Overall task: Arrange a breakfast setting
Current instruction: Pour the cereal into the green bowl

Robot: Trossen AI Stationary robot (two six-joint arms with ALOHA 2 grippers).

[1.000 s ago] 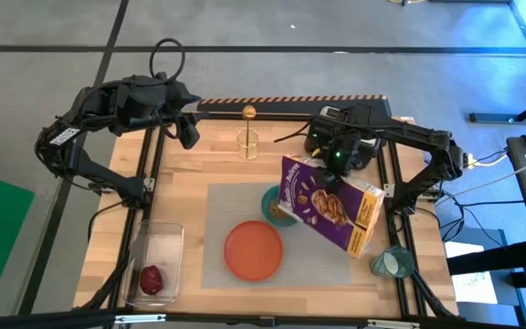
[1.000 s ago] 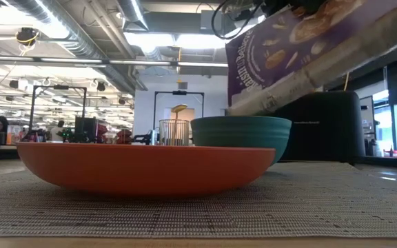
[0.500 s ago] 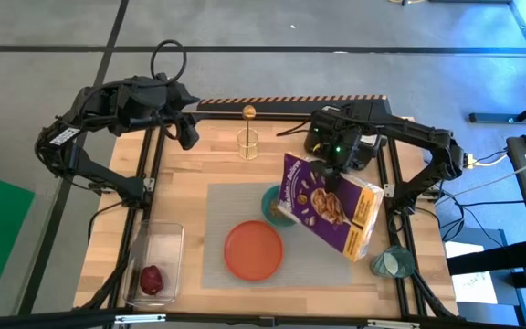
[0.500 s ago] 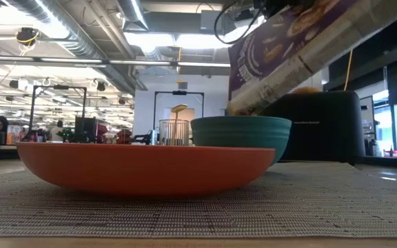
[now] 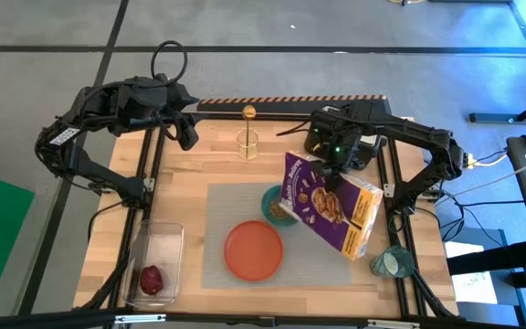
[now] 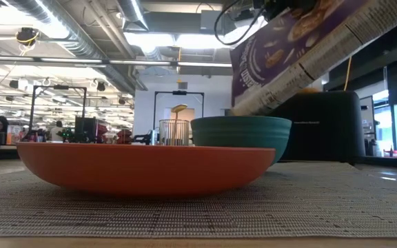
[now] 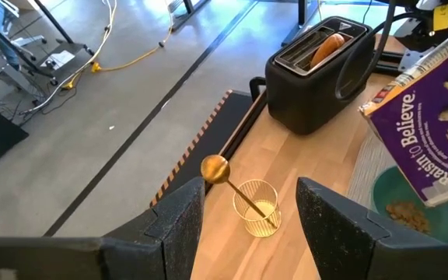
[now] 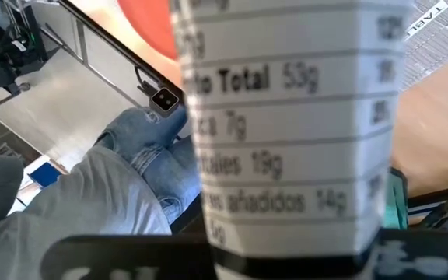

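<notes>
A grey placemat (image 5: 217, 210) holds an orange plate (image 5: 253, 249) and, behind it, a teal bowl (image 5: 268, 203) with cereal in it (image 7: 403, 211). My right gripper (image 5: 333, 170) is shut on a purple cereal box (image 5: 329, 203), which is tilted above the bowl. A gold spoon (image 5: 248, 113) stands in a wire holder (image 5: 248, 142). A teal cup (image 5: 394, 263) stands off the mat at the near right. A dark red fruit (image 5: 152, 278) lies in the clear tub (image 5: 156, 247). A bagel (image 7: 329, 43) sticks out of the black toaster (image 7: 321, 74). My left gripper (image 5: 188, 135) is open and empty at the far left. My right gripper holds the cereal box at its far edge (image 5: 325, 177), by its raised part, coming from above. The box fills the right wrist view with its narrow printed side (image 8: 286, 117) and hides the fingertips. The box is lifted clear and tilted, its low end (image 6: 243, 103) over the bowl.
The toaster (image 5: 350, 137) stands at the far right under my right arm. A person in jeans (image 8: 138, 148) shows beyond the table's near side. Bare wood lies left of the mat.
My right gripper has tipped the cereal box a little steeper. The box's low end has shifted slightly toward the table's right while staying over the bowl.
</notes>
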